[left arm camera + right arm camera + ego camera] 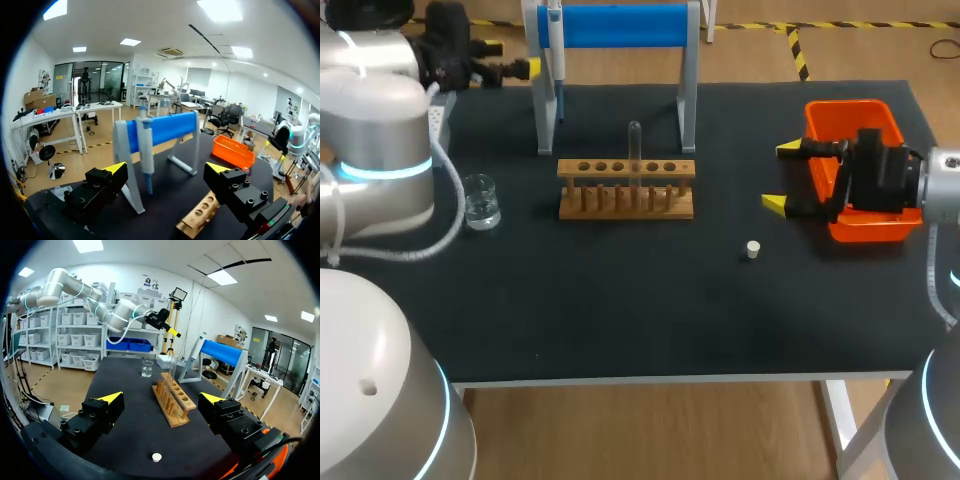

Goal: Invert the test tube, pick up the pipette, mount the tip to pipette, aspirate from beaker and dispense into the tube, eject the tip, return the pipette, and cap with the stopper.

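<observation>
The left gripper [166, 168] is being held spread and empty, its fingers being pointed at the pipette [146, 150], which is being carried upright on the blue-barred stand [165, 127] at the table's [620, 310] far edge. The right gripper [781, 176] is likewise being held spread with nothing in it, just beside the orange bin [855, 118] and being aimed toward the rack [626, 190]. The tube [635, 150] is being held upright in the rack, the beaker [480, 200] is being shown off the rack's left end, and the stopper [752, 249] is being seen loose on the table between rack and right gripper.
</observation>
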Controlling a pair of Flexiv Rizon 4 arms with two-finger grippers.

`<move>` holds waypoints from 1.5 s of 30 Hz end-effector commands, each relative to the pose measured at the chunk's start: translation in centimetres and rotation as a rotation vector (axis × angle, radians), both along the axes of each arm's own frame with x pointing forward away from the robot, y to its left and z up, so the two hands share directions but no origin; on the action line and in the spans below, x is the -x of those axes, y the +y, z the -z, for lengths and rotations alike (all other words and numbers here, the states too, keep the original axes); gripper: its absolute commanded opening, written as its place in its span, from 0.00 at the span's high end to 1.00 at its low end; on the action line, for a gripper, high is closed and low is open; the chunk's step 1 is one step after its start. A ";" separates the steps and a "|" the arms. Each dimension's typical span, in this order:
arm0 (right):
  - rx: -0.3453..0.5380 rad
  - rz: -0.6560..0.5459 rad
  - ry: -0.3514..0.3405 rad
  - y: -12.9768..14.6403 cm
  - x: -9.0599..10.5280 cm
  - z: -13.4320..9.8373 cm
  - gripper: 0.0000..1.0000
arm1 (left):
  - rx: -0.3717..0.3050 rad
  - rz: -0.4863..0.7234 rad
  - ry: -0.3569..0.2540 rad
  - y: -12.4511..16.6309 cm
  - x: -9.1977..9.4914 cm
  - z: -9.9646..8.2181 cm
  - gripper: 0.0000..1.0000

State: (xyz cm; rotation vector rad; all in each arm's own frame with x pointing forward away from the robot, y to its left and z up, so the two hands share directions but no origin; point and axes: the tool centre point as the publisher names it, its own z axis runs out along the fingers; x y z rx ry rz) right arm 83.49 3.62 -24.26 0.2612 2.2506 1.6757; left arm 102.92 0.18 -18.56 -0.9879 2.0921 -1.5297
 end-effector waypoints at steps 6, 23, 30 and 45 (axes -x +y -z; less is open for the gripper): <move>0.001 0.002 -0.001 0.1 0.1 0.0 0.00 | -0.009 0.061 -0.098 -3.2 11.2 1.0 0.00; 0.001 0.002 -0.001 0.1 0.1 0.0 0.00 | -0.074 0.167 -0.027 -6.5 16.6 4.8 0.00; 0.001 0.002 -0.001 0.1 0.1 0.0 0.00 | -0.073 0.163 -0.011 -6.5 16.4 4.8 0.00; -0.040 -0.163 -0.012 2.9 -3.2 -0.1 0.00 | -0.073 0.163 -0.011 -6.5 16.4 4.8 0.00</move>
